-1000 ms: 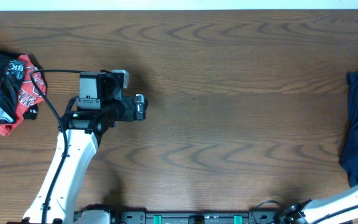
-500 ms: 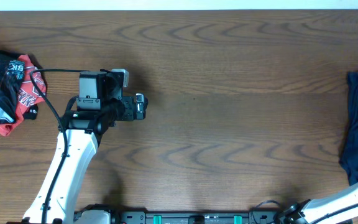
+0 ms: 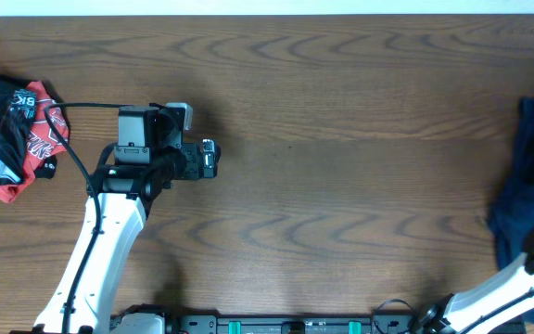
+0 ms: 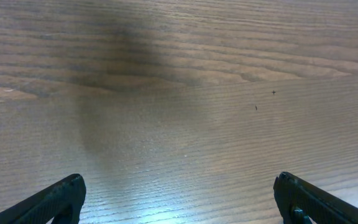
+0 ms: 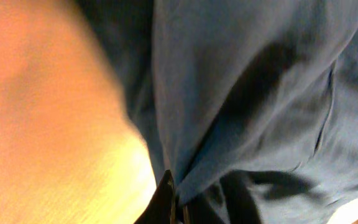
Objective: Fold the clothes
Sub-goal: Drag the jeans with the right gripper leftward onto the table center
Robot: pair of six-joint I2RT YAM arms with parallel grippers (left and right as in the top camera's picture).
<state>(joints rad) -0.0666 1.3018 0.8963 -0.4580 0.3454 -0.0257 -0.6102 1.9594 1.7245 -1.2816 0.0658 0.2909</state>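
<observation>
Dark navy-blue clothes (image 3: 527,186) lie wrinkled at the table's right edge, partly cut off by the frame. In the right wrist view the same clothes (image 5: 241,81) fill most of the picture. My right gripper (image 5: 176,198) is shut on a pinched fold at the cloth's near edge. Overhead, the right arm (image 3: 517,283) comes in from the bottom right corner, its jaws hidden at the cloth. My left gripper (image 3: 209,160) hovers over bare wood at left centre. Its fingers stand wide open (image 4: 179,180) with nothing between them.
A red, black and white printed garment (image 3: 12,139) is bunched at the far left edge. A black cable (image 3: 86,121) loops from the left arm's base to its wrist. The brown wooden table (image 3: 341,186) lies between the two arms.
The right gripper has shut on the navy cloth. The cloth's lower left edge has shifted left, and the right arm shows further into the overhead view. The left arm has not moved.
</observation>
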